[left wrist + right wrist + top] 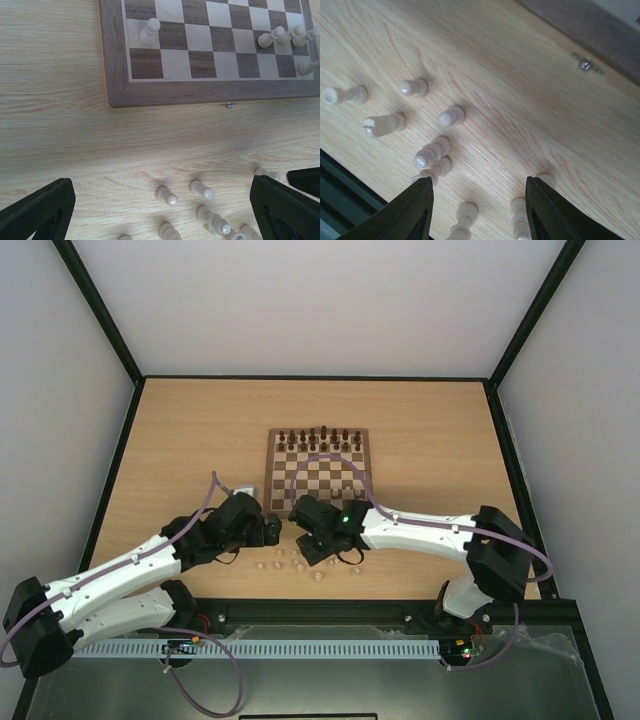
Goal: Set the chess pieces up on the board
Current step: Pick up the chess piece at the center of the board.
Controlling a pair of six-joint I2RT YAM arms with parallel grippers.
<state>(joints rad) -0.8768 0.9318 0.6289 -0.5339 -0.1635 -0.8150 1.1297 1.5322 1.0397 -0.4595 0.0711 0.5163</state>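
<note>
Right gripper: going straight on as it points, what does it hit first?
The right gripper, open, would probably meet the pale pieces between its fingers, then the table; depth is unclear.

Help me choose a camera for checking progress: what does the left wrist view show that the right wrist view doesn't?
Only the left wrist view: the board's checkered squares, with pale pieces on them. Only the right wrist view: a dark rail at lower left. Both: loose pale pieces on the table, and the small screw on the board's near edge.

Wooden board (210, 92), smooth pale-wood chess pieces (451, 116).
</note>
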